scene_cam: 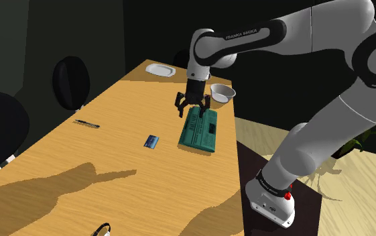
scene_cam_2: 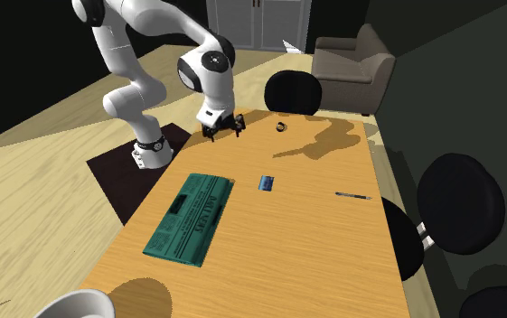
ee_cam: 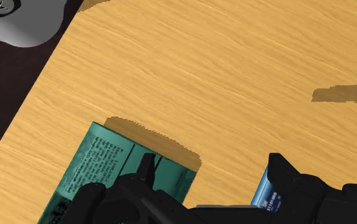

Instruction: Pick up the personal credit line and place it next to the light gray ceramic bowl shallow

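End effector (ee_cam: 213,164) hangs empty, jaws well apart, over the desk (ee_cam: 202,76) between teal leaflet (ee_cam: 100,159) and blue card (ee_cam: 264,191), the likely target; judged poised for descent. Pale bowl (scene_cam: 222,92) stands beyond.

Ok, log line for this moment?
gripper: open, empty, above table | card: flat on table, not grasped | bowl: apart from card

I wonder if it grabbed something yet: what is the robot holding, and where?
Nothing. The gripper is open above the table, and the blue card lies flat on it, untouched.
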You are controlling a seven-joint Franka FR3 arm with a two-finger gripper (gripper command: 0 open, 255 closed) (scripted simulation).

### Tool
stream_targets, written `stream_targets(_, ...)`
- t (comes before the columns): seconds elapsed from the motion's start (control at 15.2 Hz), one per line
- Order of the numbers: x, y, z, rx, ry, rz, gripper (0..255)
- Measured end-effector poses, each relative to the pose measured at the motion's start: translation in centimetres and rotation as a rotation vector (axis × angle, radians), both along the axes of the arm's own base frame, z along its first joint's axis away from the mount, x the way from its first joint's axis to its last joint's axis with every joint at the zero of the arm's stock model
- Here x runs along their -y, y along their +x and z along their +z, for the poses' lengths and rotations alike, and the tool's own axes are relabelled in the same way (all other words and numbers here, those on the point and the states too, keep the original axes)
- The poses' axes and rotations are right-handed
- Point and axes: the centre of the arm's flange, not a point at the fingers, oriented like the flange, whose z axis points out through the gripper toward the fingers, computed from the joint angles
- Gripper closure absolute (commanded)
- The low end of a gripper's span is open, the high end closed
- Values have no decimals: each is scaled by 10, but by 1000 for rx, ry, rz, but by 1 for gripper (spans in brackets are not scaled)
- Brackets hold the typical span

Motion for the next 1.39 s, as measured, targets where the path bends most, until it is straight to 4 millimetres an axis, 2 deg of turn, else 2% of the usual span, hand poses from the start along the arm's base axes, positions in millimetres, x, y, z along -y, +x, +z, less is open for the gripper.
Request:
stream_targets(0.33, -17, 42, -45, -58, 36, -123, 0)
stream_targets(0.86, -44, 107, -128, -151, 95, -320, 0)
stream_targets(1.12, -50, 135, -170, -197, 123, -415, 0)
stream_targets(1.39, -60, 138, -193, -206, 130, -437, 0)
